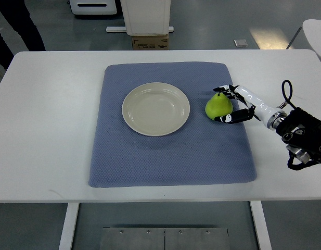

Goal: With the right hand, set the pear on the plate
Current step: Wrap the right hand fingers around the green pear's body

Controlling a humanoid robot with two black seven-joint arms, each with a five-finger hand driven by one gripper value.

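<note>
Pear: smooth green pear [218, 105], near blue mat's [170, 156] right edge; firm, slippery, grip its belly.
Right hand [229, 105]: fingers cupping the pear.
Plate: empty round cream plate [156, 109].

Looks like a robotics lab: plain white table [40, 130], grey shop-style floor [212, 31], a cardboard box [150, 41] and equipment bases behind it.

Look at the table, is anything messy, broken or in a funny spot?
Nothing looks broken or spilled. The plate sits empty on the blue mat, and the green pear lies on the mat to its right, with the right hand curled around it. The mat lies flat, only slightly crooked on the white table.
</note>
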